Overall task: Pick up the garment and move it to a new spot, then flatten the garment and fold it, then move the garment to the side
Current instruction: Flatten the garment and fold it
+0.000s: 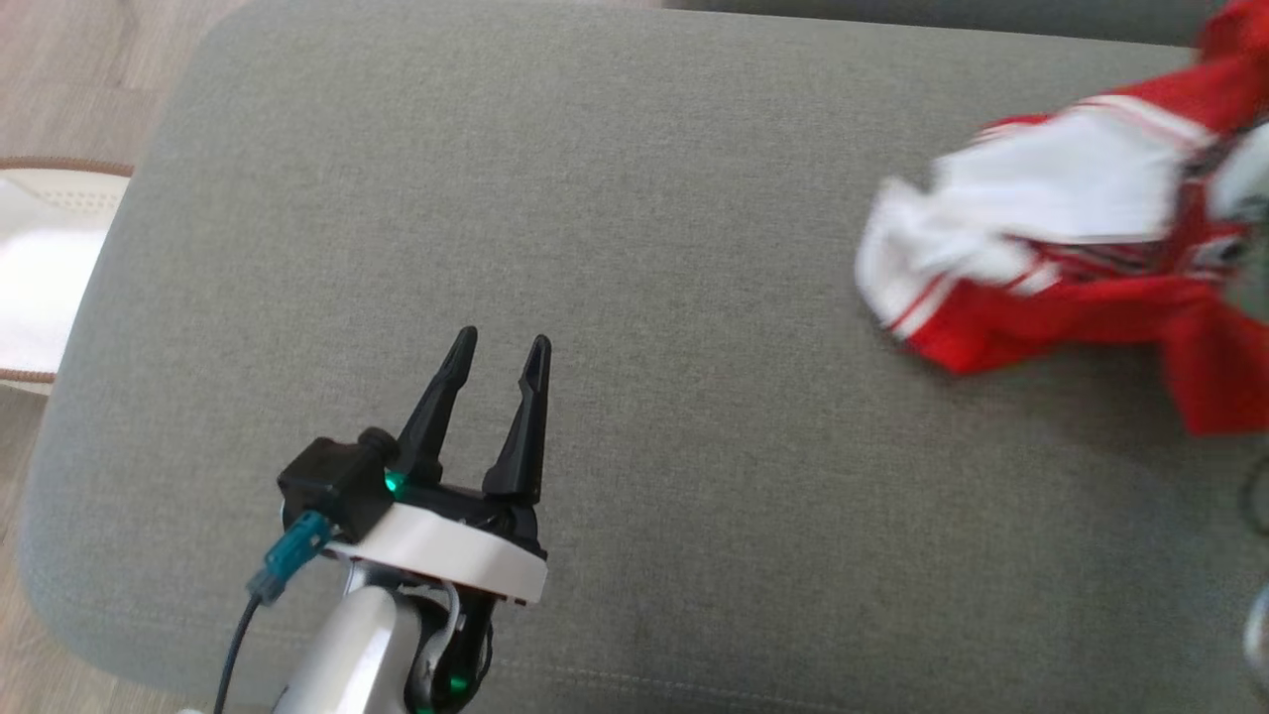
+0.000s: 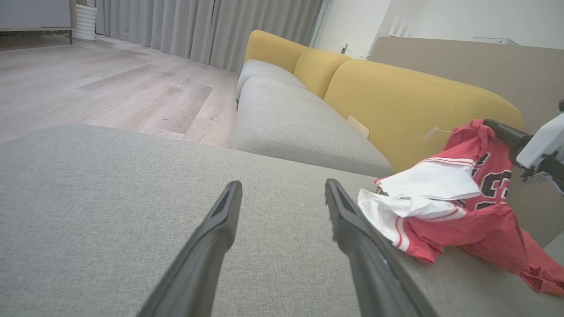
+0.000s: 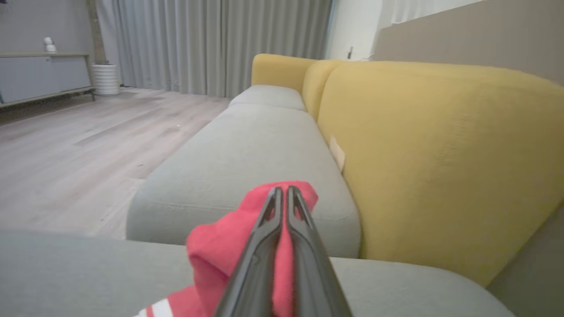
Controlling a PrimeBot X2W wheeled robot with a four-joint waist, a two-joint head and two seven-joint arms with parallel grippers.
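Note:
The garment (image 1: 1071, 248) is a red and white jersey, crumpled at the right edge of the grey cushion (image 1: 595, 198). Its top corner is lifted off the cushion while the rest still drapes down onto it (image 2: 445, 207). My right gripper (image 3: 282, 193) is shut on a red fold of the garment (image 3: 211, 246); from the left wrist view its dark fingers (image 2: 502, 132) pinch the raised red corner. My left gripper (image 1: 501, 352) stands open above the cushion's front left part, well left of the garment, with nothing between its fingers (image 2: 220, 220).
A yellow-backed sofa (image 2: 396, 97) with grey seats runs beyond the cushion. Wooden floor (image 2: 110, 83) lies to the left, with curtains (image 3: 211, 44) and a low cabinet (image 3: 44, 77) at the far wall. A pale basket (image 1: 40, 268) sits beside the cushion's left edge.

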